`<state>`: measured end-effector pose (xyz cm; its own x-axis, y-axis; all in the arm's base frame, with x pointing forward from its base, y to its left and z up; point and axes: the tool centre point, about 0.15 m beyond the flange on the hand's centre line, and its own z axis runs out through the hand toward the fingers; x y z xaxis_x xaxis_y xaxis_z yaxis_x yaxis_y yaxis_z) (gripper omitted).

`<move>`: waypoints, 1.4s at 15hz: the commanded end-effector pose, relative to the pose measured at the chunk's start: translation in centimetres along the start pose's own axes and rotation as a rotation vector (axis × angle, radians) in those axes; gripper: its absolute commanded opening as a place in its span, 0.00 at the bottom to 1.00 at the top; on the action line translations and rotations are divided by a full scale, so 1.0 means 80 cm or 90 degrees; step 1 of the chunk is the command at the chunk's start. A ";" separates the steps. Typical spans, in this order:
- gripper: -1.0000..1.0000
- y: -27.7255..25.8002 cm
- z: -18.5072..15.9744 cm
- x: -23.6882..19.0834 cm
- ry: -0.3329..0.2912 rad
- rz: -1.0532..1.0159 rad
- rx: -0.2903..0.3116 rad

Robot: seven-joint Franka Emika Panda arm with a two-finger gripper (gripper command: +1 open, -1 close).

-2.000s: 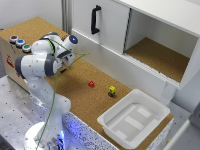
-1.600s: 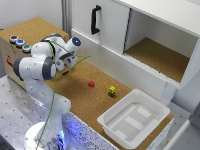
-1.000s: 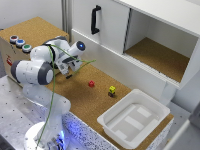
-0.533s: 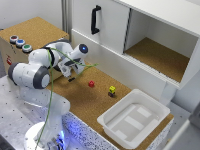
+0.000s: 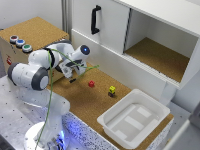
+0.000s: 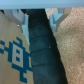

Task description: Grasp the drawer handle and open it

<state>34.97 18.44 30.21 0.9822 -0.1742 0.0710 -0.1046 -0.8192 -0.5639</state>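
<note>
The drawer handle (image 5: 95, 20) is a black bar on the brown box's front. My gripper (image 5: 69, 75) hangs low over the cork surface, at the handle, beside the brown box. In the wrist view the two light fingertips (image 6: 22, 17) stand apart with the handle held between them. It runs as a dark strip (image 6: 42, 50), with the box's blue-printed face on one side and cork on the other. The handle shows in the wrist view.
A brown box (image 5: 30, 35) carrying coloured buttons stands at the exterior view's left. A small red block (image 5: 91, 83) and a yellow block (image 5: 112, 90) lie on the cork. A white tray (image 5: 114, 124) sits at the front right. An open cabinet compartment (image 5: 155, 55) lies to the cabinet handle's right.
The arm has swung its wrist toward the exterior view's right, away from the box top, and the hand has stayed at the same height over the cork. The gripper holds the drawer handle throughout.
</note>
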 end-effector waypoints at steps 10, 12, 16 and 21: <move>1.00 -0.025 -0.077 0.023 0.034 -0.093 -0.091; 1.00 -0.032 -0.091 0.022 0.044 -0.106 -0.124; 1.00 -0.030 -0.115 0.021 0.077 -0.091 -0.239; 1.00 -0.031 -0.123 0.021 0.089 -0.095 -0.234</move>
<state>36.01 14.99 38.44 0.9621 -0.0824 0.2598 -0.0011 -0.9543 -0.2987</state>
